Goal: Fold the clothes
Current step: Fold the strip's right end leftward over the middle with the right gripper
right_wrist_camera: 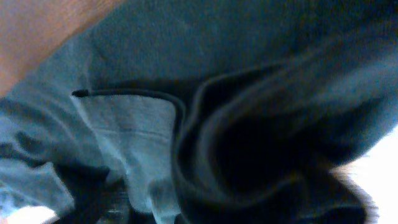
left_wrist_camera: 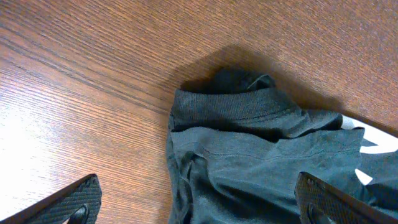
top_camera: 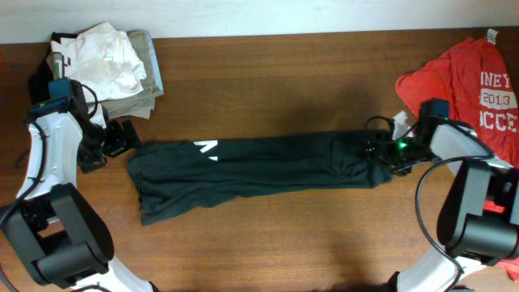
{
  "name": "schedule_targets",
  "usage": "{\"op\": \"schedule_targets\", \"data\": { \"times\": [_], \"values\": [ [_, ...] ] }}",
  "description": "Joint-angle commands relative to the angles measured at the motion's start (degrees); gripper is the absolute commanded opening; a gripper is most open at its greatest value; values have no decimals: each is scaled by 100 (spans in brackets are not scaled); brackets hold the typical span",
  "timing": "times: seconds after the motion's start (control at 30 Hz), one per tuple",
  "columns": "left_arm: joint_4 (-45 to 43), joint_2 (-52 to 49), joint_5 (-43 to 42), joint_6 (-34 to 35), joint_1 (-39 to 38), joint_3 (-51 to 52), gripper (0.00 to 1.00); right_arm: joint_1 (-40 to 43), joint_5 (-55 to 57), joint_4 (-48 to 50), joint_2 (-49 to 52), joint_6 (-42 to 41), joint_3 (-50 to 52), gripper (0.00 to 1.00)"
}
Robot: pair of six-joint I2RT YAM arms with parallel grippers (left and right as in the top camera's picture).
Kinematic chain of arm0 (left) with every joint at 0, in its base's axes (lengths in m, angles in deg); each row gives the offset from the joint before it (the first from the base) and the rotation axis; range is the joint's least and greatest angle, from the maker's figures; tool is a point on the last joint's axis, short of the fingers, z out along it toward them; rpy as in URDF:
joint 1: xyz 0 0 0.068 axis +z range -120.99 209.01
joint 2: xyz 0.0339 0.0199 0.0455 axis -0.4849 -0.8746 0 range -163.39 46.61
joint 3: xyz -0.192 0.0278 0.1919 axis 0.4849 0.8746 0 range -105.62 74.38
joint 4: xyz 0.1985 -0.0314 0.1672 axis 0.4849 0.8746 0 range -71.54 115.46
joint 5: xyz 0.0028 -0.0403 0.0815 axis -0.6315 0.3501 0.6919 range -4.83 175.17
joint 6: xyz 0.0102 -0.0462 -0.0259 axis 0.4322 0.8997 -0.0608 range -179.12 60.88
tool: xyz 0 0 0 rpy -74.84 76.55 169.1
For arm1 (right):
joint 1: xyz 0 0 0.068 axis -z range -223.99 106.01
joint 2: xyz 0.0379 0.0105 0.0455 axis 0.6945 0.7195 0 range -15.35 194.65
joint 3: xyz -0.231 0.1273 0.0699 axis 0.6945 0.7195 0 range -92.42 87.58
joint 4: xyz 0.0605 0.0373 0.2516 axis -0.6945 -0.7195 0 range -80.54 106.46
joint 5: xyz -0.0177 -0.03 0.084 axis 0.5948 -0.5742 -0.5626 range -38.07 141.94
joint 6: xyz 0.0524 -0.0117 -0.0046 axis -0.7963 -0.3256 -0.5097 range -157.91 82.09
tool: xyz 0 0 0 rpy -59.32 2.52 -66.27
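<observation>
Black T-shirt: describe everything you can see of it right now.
The black T-shirt lies on the table, gathered into a long, rumpled band of soft matte fabric. Part of a white print shows near the left end, beside the open left gripper. The right gripper is at the right end, among the folds; whether it grips is unclear.

Brown wood-grain table (top_camera: 268, 73) carrying three lots of clothing.

A large black short-sleeved T-shirt (top_camera: 259, 166) of soft fabric lies across the middle of the table, folded into one long band running left to right. Part of its white print shows near the left end. A pile of folded white and khaki garments (top_camera: 109, 65) sits in the far left corner. A crumpled red T-shirt with white lettering (top_camera: 470, 89) lies at the far right edge, near the band's right end.
</observation>
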Motion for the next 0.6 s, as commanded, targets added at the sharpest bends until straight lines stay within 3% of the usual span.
{"op": "schedule_targets", "data": {
  "times": [0.0, 0.03, 0.2, 0.3, 0.37, 0.57],
  "values": [
    [-9, 9, -83, -9, 28, 7, 99, -146, 140, 118, 192, -420, 118, 23],
    [-9, 2, -83, -9, 28, 7, 99, -33, 142, 103, 181, -564, 24, 4],
    [-11, -13, -83, -7, 28, 7, 99, 251, 1261, -1679, -568, -579, -1517, 4],
    [-11, -13, -85, -7, 28, 7, 99, -573, 1281, -1930, -951, -581, -1585, 4],
    [-9, -13, -85, -7, 26, 20, 99, -1891, 1283, -1878, -745, -645, -1543, 4],
    [-50, -42, -85, -7, 20, 184, 99, -3362, 1281, -1394, -645, -1038, -1532, 4]
  ]
}}
